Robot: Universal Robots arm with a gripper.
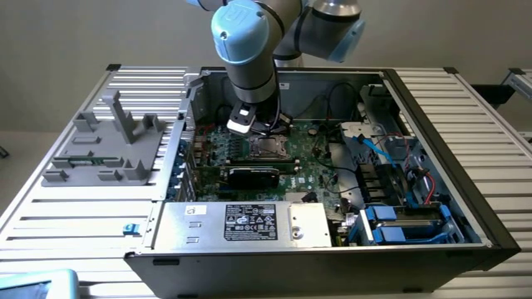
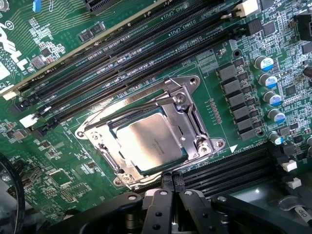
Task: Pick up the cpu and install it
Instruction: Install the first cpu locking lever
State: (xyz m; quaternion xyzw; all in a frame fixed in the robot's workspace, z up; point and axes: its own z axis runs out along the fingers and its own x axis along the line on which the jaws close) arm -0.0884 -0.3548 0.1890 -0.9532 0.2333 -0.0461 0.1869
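While the cpu (image 2: 151,145) sits seated in its socket frame (image 2: 187,124), the claw (image 2: 170,187) hangs closed and empty beside it; light, rigid, fragile, best handled by its edges.

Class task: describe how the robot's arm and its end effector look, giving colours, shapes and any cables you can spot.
The arm is built from round silver-grey tube sections with light blue caps over bulky joints. A white and black block sits at the wrist, with thin dark cables trailing beside it. The end effector is black, with two narrow fingers of matte plastic or metal fastened by small screws.
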